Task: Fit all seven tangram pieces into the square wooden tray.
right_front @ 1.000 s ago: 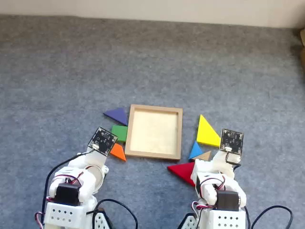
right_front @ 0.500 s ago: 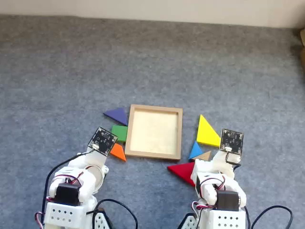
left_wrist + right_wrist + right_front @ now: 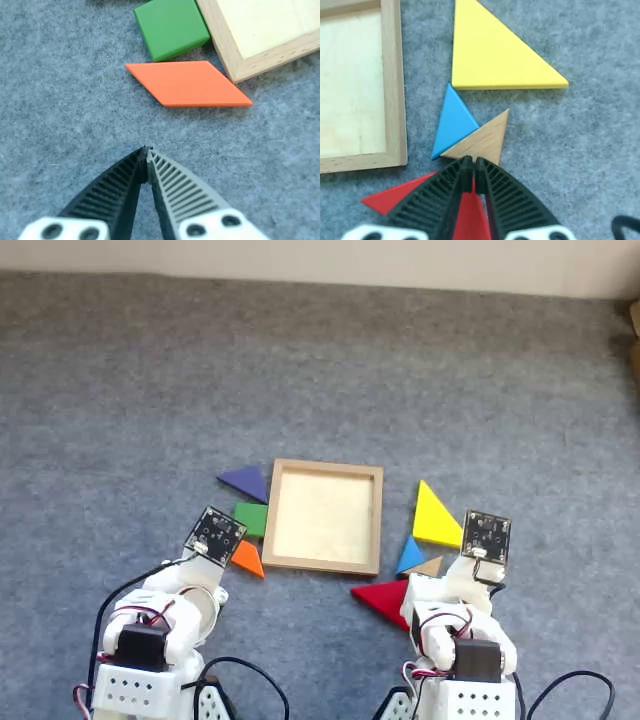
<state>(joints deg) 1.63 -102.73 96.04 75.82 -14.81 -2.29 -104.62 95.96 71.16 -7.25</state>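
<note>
The square wooden tray [image 3: 325,468] sits on the grey carpet [image 3: 150,390] ahead of my two arms, and all seven tangram pieces lie outside it. The purple triangle [image 3: 246,481], green square [image 3: 251,518] and orange parallelogram [image 3: 247,558] are just beside its left rim, while the yellow triangle [image 3: 434,516], blue triangle [image 3: 410,555], tan triangle [image 3: 429,566] and red triangle [image 3: 385,600] lie off its right. My left pincer [image 3: 146,150] is pressed together on nothing, near the orange parallelogram but apart from it, and my right pincer [image 3: 472,161] is likewise pressed together and empty, over the red triangle with its tips just beside the tan triangle.
</note>
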